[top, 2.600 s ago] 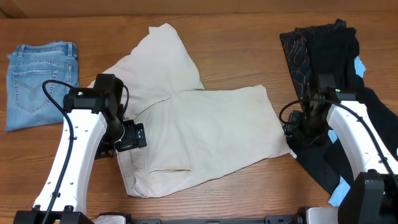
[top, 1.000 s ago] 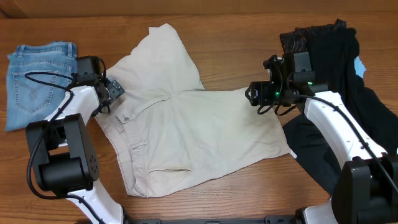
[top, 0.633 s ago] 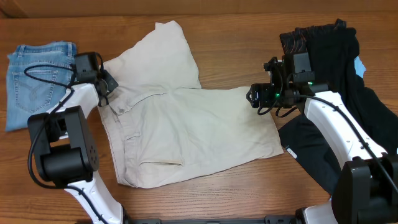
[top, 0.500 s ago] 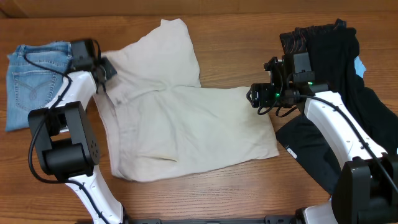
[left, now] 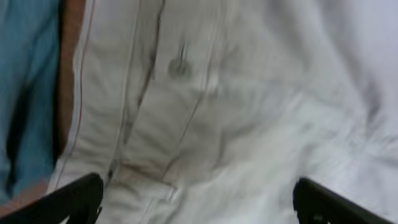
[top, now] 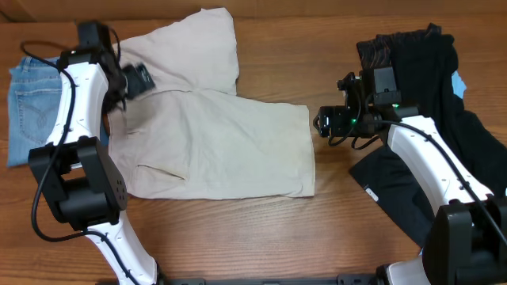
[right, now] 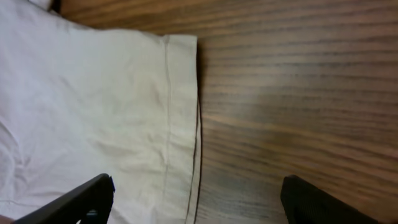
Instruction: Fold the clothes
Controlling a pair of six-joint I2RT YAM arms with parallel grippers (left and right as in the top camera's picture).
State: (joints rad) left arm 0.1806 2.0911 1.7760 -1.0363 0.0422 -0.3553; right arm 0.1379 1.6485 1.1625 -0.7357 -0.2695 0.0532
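I work over a wooden table (top: 238, 237); its brown grain runs left to right across the whole frame, under soft, even light.

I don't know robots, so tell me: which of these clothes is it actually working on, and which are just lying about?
Part of the job:
- the cream shorts, spread out in the middle

Just lying about:
- the light-blue jeans at the left edge
- the black garments piled at the right
- the patterned garment beside them
- a sky-blue piece among the black ones
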